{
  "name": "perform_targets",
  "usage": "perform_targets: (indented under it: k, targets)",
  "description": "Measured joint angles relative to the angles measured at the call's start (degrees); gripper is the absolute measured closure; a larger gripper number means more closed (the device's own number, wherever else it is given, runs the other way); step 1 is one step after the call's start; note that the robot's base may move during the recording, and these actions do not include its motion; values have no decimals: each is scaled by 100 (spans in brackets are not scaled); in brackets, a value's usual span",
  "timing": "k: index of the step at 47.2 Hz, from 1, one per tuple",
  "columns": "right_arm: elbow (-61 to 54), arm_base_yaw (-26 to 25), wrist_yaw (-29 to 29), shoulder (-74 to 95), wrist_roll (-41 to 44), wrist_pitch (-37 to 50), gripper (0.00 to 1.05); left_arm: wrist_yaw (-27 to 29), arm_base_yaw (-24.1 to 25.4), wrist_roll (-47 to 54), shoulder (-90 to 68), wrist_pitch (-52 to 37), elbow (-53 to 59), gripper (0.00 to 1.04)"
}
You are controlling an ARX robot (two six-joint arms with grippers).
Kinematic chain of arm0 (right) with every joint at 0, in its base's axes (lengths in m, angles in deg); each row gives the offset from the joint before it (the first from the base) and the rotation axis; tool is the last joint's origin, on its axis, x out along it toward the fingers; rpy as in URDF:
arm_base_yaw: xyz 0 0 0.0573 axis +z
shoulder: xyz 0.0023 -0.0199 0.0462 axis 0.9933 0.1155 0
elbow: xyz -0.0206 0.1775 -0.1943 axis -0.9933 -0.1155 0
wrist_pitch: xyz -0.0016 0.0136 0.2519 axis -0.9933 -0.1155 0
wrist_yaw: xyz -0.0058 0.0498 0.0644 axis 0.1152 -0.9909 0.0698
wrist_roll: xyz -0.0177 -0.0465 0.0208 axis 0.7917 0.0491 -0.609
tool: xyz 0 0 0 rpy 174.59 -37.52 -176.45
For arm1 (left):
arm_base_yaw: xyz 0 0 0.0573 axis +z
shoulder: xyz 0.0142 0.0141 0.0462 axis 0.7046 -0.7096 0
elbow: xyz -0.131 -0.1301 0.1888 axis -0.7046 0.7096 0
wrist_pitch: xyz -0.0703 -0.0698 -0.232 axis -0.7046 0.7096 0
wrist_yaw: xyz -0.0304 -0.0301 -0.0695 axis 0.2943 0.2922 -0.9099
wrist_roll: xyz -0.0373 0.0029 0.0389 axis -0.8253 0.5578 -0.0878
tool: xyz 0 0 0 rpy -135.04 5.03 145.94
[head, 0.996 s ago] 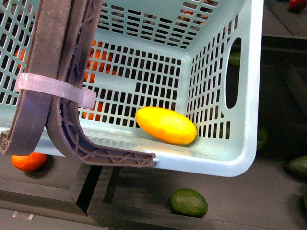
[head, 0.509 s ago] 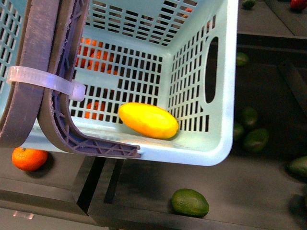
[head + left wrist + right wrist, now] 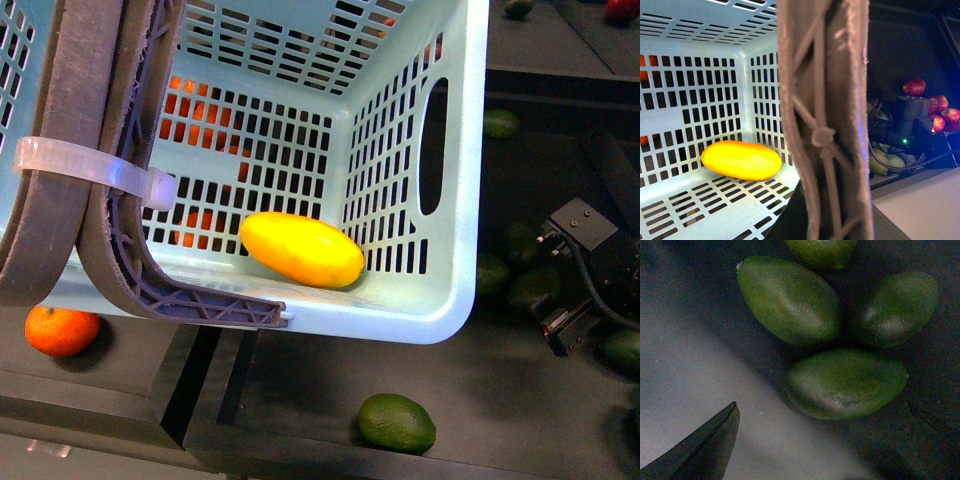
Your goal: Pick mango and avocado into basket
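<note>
Mango (image 3: 302,249): smooth, long oval, bright yellow w/ a faint orange tint, no marks seen. It lies on its side on the basket (image 3: 440,312) floor, in the near-right corner, close to the slotted right wall. Nothing else is inside w/ it. The left wrist view shows the same mango (image 3: 741,160), yellow-orange, near a corner of the basket (image 3: 700,65).

Basket: pale teal plastic, slotted walls, oval cut-out in the right wall. The left gripper's brown-grey fingers (image 3: 95,150) stand together at its left side, bound w/ a white zip tie (image 3: 90,168). One finger (image 3: 827,125) fills the middle of the left wrist view.

Avocado (image 3: 397,422): dark green, egg-shaped, dull skin. It sits on the dark counter (image 3: 300,400) outside the basket, just in front of the near rim, not touching it. Other avocados (image 3: 525,290) lie right of the basket's right wall. The right wrist view shows a tight cluster of them (image 3: 846,384) close up.

Right arm (image 3: 590,270) is right of the basket, over that cluster. Right jaws: both dark tips show in the right wrist view, set wide apart, so they're open; nothing seen in them. Left jaws: closed on the basket, can't tell on which part of it.

An orange (image 3: 60,330) sits at the basket's near-left corner, partly under the rim. More orange fruit (image 3: 195,105) shows thru the slots of the far wall. Red apples (image 3: 913,86) show beyond the finger in the left wrist view.
</note>
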Motion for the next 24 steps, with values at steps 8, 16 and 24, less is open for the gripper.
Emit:
perform_targets:
  k: [8, 16, 24]
  targets:
    - [422, 24, 24, 437, 570, -92, 8, -22, 0, -2, -2, 0, 0, 99]
    - [909, -22, 164, 896, 704, -151, 8, -33, 0, -2, 0, 0, 0, 99]
    - [1198, -66, 166, 1080, 682, -162, 8, -28, 0, -2, 0, 0, 0, 99]
